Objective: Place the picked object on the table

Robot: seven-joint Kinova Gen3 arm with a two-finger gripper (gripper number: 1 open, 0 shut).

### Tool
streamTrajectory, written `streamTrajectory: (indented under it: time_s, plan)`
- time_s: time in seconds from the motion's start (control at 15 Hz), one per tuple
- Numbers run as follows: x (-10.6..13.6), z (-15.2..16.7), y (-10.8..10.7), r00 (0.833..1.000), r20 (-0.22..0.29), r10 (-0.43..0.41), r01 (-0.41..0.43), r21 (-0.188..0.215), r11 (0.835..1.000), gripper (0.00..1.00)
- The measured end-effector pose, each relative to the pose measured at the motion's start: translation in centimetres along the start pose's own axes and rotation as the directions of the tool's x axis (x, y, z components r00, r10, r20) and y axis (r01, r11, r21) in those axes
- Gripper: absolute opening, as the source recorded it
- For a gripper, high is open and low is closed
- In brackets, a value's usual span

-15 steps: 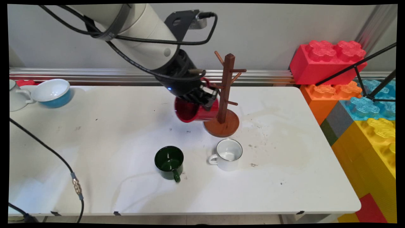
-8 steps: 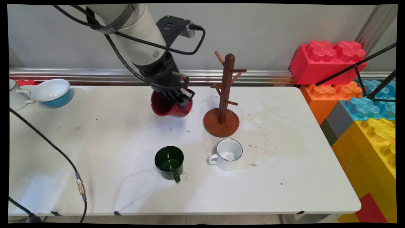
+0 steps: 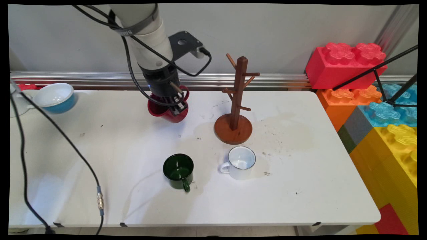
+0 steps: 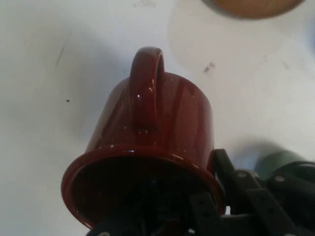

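Note:
My gripper is shut on the rim of a dark red speckled mug, one finger inside the mug and one outside. In the hand view the red mug fills the middle with its handle facing the camera, and the gripper clamps its rim at the bottom. The mug hangs tilted, low over the table's far middle; I cannot tell whether it touches. The wooden mug tree stands bare to its right, well apart from it.
A green mug and a white mug stand upright near the table's front middle. A blue bowl and a white vessel sit at the far left. Big toy bricks are stacked off the table's right end. Black cables hang at the left.
The arm has carried the red mug leftward, away from the mug tree, and turned it from lying on its side to more upright.

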Motion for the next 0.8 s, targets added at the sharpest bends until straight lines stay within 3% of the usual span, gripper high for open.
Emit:
streamTrajectory:
  time_s: [0.33,0.8]
  plan:
    - [1.0,2.3,-0.8,0.990,0.083,0.113,-0.114,0.009,0.993,0.00]
    - [1.8,5.7,-1.5,0.961,0.185,0.206,-0.209,-0.005,0.978,0.00]
